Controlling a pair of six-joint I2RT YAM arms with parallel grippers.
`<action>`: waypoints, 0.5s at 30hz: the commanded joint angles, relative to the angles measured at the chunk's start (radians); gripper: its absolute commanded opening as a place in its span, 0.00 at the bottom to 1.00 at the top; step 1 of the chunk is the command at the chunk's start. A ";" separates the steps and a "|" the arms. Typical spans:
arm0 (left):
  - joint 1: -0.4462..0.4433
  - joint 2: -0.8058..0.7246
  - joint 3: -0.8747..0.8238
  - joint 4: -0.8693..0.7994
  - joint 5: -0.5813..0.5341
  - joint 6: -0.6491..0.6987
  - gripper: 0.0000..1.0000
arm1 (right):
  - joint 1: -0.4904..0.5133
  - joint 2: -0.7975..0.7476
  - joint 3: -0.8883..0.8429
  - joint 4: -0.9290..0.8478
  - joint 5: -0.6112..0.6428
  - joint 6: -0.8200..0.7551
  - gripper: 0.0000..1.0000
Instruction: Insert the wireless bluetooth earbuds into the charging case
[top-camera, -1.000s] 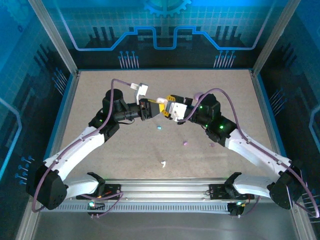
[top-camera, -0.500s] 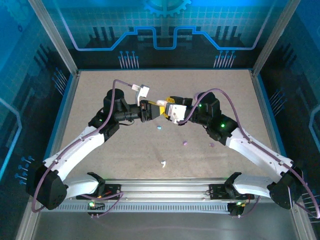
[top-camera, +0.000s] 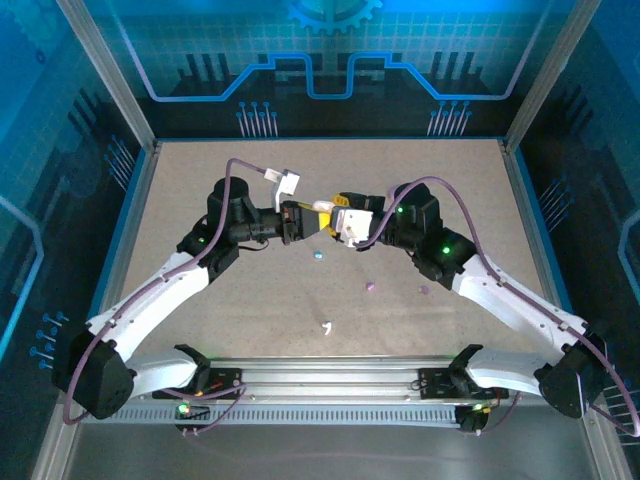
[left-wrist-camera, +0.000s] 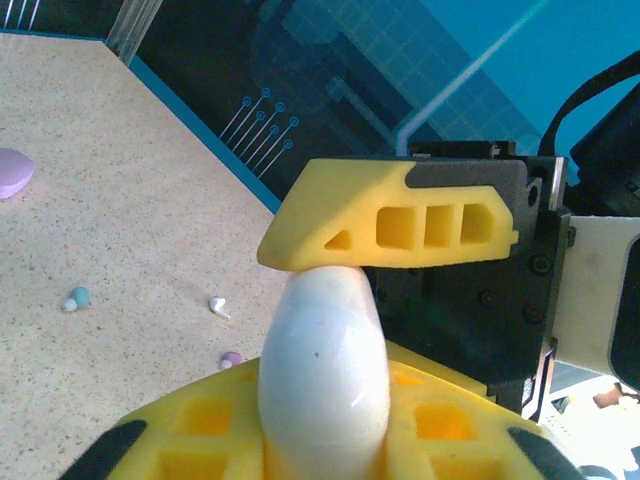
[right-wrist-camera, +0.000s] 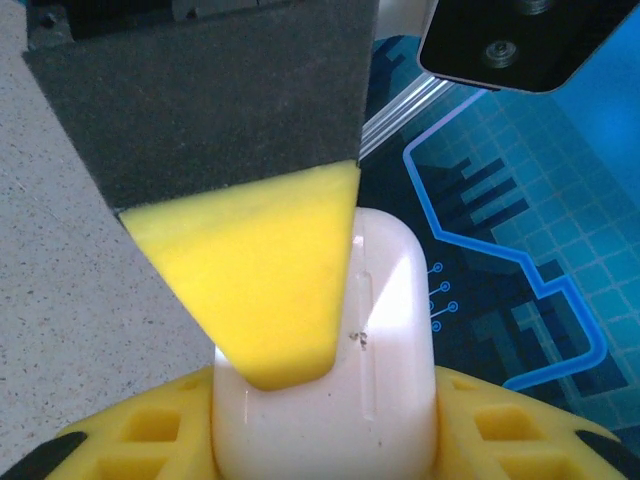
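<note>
Left gripper (top-camera: 312, 217) and right gripper (top-camera: 340, 214) meet nose to nose above mid table (top-camera: 250, 180), slightly closer than second ago. Both pinch same white case (left-wrist-camera: 325, 370), held off surface. Left fingers just squeezed tighter on it; right grip unchanged. Lid looks shut. Buds lie loose below: teal bud (top-camera: 319, 256), purple bud (top-camera: 369, 286), second purple bud (top-camera: 423, 290), white bud (top-camera: 326, 326). Likely meaning: left taking over case from right; insertion not begun.
</note>
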 joint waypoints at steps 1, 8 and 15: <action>-0.008 0.003 0.030 -0.019 0.014 0.043 0.15 | 0.015 -0.011 0.039 0.015 -0.012 0.034 0.48; -0.008 -0.067 -0.093 0.155 -0.053 0.159 0.08 | -0.095 -0.056 0.139 -0.162 -0.168 0.477 0.68; -0.009 -0.108 -0.296 0.533 -0.079 0.316 0.10 | -0.192 -0.042 0.185 -0.322 -0.387 0.805 0.71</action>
